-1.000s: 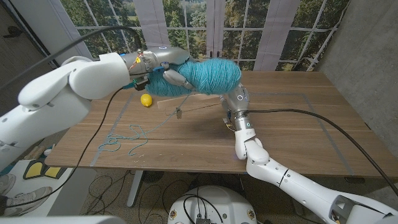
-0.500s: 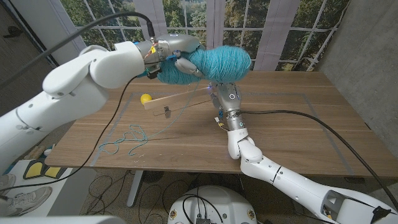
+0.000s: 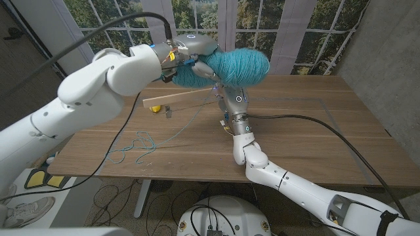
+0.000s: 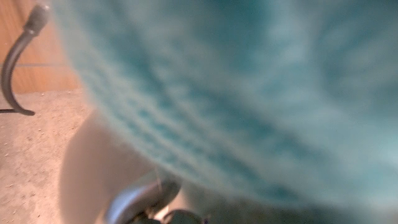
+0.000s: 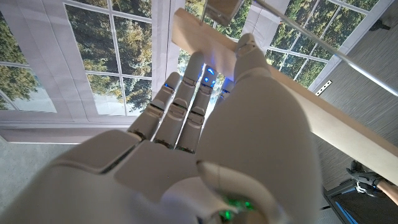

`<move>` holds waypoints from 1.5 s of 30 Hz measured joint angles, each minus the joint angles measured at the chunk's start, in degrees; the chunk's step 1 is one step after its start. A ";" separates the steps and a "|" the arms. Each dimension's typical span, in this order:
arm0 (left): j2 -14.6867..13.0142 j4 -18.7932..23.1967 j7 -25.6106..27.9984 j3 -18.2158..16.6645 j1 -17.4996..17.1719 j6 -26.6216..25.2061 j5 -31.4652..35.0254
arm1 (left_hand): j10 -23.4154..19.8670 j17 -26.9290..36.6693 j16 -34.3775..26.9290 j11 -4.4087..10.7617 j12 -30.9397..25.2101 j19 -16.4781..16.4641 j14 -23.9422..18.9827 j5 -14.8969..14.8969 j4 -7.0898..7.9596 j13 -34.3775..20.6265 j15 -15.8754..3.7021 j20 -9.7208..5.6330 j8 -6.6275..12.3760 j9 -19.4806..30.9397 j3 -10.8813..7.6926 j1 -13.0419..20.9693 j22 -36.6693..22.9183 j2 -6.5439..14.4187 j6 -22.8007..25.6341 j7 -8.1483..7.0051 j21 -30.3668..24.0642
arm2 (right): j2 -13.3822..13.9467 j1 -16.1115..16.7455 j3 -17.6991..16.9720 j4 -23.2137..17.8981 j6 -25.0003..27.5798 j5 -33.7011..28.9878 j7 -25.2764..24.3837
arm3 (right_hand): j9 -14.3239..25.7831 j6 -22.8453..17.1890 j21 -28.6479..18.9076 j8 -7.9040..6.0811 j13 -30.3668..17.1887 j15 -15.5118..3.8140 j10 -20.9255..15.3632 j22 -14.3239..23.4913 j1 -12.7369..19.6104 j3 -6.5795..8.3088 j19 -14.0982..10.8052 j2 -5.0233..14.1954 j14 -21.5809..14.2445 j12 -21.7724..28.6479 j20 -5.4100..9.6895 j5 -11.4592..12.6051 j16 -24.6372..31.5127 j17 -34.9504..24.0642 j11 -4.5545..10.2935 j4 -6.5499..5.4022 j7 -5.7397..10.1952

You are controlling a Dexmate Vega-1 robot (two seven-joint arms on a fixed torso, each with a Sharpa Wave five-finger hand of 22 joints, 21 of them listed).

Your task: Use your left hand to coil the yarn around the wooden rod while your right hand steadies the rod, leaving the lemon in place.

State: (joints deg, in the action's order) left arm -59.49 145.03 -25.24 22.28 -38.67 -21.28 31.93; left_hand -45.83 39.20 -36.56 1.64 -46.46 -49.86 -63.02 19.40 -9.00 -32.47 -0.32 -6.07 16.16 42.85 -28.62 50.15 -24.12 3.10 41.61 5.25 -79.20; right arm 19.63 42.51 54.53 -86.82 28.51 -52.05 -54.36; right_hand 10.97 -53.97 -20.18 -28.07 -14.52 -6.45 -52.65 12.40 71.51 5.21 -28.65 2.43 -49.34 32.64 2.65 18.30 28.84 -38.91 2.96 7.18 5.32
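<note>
**Mid-wrap: yarn ball lifted over the rod**

Left hand [image 3: 191, 54] grips the teal yarn ball [image 3: 233, 65] high above the table's far side. Right hand [image 5: 205, 118] closed on the wooden rod [image 3: 180, 98], holding it raised and slanting left. A strand trails to loose yarn [image 3: 134, 147] near left. Lemon [image 3: 155, 108] sits under the rod's left end. Next: likely carry ball around the rod, clear of the lemon. Wooden table [image 3: 308, 144], windows behind.

I see the yarn ball [image 3: 233, 67] at top centre above the table [image 3: 315, 141], the wooden rod [image 3: 180, 98] slanting left beneath it, the lemon [image 3: 156, 109] under the rod's left end, loose yarn [image 3: 134, 147] lower left.
</note>
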 measured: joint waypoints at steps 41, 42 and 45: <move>-9.05 -4.27 9.17 -15.31 -11.67 -17.80 -1.15 | 0.00 0.01 -0.28 0.00 -0.20 0.24 0.00 0.34 0.02 0.00 0.00 -0.20 -0.05 0.12 0.02 0.00 0.00 0.00 0.28 0.14 -0.30 | 1.91 5.57 -6.90 -4.01 -11.60 12.67 -7.66 | 0.01 -2.23 -1.33 0.50 0.00 0.01 -0.29 -0.16 0.73 -1.81 1.34 -0.73 0.01 2.64 0.10 0.00 -1.13 -2.97 -0.09 -0.24 0.02; -9.08 -4.31 9.56 -15.31 -11.70 -17.91 -1.27 | 0.00 0.01 -0.28 0.00 -0.20 0.24 0.00 0.34 0.02 0.00 0.00 -0.20 -0.05 0.11 0.02 0.00 0.00 0.00 0.28 0.14 -0.30 | 1.91 5.59 -6.92 -4.03 -11.72 12.79 -7.66 | 0.01 -2.23 -1.33 0.50 0.00 0.01 -0.29 -0.16 0.73 -1.81 1.34 -0.73 0.01 2.64 0.10 0.00 -1.13 -3.05 -0.09 -0.24 0.02; -9.75 -4.91 10.61 -15.11 -12.17 -18.24 -1.49 | 0.00 0.01 -0.28 0.00 -0.20 0.24 0.00 0.34 0.02 0.00 0.00 -0.19 -0.05 0.11 0.02 0.00 0.00 0.00 0.28 0.14 -0.30 | 2.06 6.52 -8.20 -5.19 -14.60 15.12 -7.66 | 0.01 -2.23 -1.33 0.52 0.00 0.01 -0.29 -0.16 0.73 -1.85 1.33 -0.73 0.01 2.64 0.10 0.00 -1.13 -3.18 -0.09 -0.20 0.02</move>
State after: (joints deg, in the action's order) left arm -69.24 140.12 -14.63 7.17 -50.84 -39.52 30.44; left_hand -45.83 39.21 -36.84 1.64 -46.66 -49.62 -63.02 19.73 -8.98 -32.47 -0.32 -6.27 16.11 42.97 -28.60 50.15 -24.12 3.10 41.89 5.39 -79.50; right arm 21.69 49.04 46.33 -92.01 13.91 -36.92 -62.02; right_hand 10.97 -56.21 -21.51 -27.54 -14.52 -6.45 -52.94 12.25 72.25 3.37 -27.32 1.70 -49.33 35.29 2.76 18.29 27.71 -42.09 2.87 6.98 5.34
